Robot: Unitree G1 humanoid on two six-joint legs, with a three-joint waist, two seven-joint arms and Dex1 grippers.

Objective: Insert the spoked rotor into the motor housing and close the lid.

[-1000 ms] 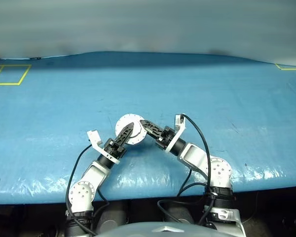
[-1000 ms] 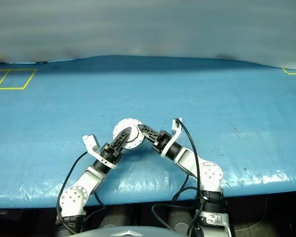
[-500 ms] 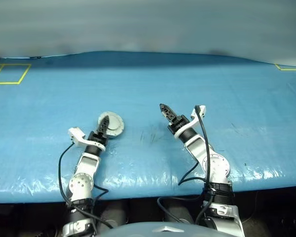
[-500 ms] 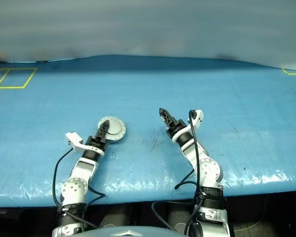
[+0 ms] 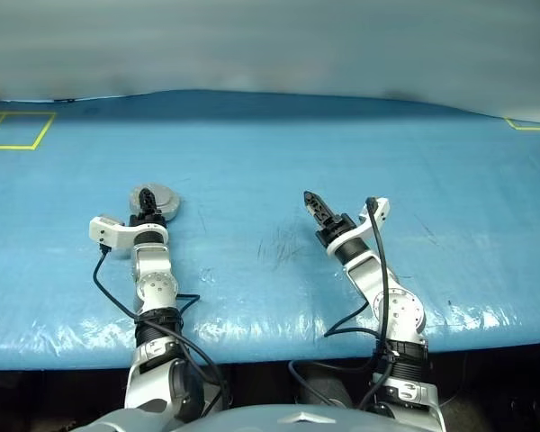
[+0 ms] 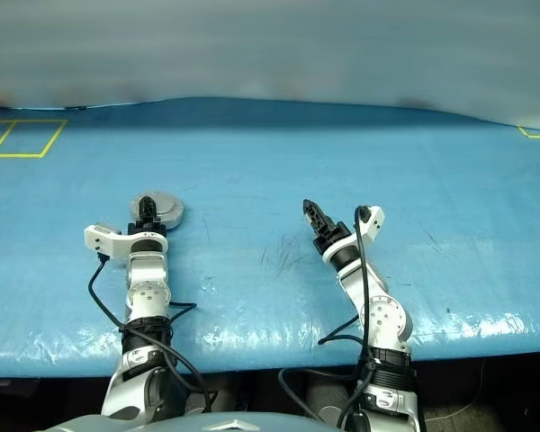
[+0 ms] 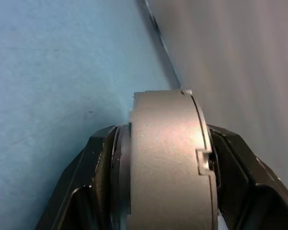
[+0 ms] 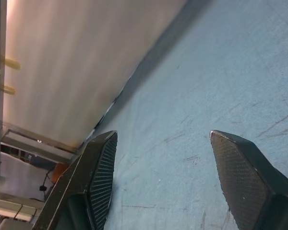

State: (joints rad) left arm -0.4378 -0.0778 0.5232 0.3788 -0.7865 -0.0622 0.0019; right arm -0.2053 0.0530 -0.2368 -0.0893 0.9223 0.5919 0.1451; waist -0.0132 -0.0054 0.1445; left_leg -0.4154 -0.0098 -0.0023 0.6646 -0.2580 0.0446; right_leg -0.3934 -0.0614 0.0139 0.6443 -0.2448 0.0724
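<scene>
The motor housing shows as a squat grey round piece over the left part of the blue table. My left gripper is shut on it. In the left wrist view the housing stands edge-on, clamped between the two black fingers. The lid looks to lie flat against the housing, with no gap showing. The spoked rotor is hidden. My right gripper hovers open over the middle of the table, well to the right of the housing, with nothing between its fingers.
The blue sheet-covered table runs wide to both sides and back to a grey wall. A yellow taped square lies at the far left, a yellow corner at the far right. The table's front edge is close to my arms.
Both grippers met at the round piece in the middle. The right gripper let go, opened and drew back to the right. The left arm swung left, carrying the housing.
</scene>
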